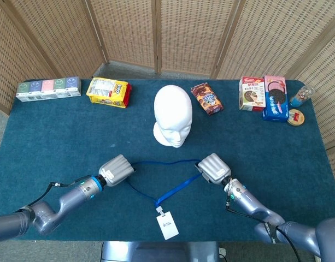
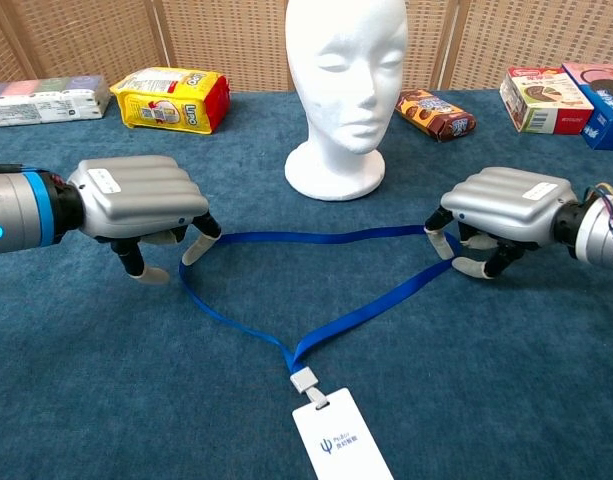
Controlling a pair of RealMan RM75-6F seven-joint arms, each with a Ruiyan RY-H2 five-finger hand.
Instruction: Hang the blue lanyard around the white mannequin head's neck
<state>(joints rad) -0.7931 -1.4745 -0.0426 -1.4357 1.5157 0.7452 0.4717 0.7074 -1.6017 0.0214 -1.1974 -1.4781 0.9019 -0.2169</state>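
Lying flat on the blue tablecloth (image 1: 58, 136), the blue lanyard (image 2: 316, 275) spreads at 6 o'clock of the white mannequin head (image 2: 344, 90). The right hand (image 2: 496, 215) pinches its 3 o'clock end; the left hand (image 2: 141, 205), fingers apart, reaches its 9 o'clock bend, grip unclear.

A blue ribbon lanyard (image 1: 167, 177) lies on the near table between two silver hands, left (image 1: 117, 170) and right (image 1: 213, 168).

Right hand (image 2: 501, 215) hides lanyard (image 2: 316, 240) end; badge (image 2: 341, 440) cut off.
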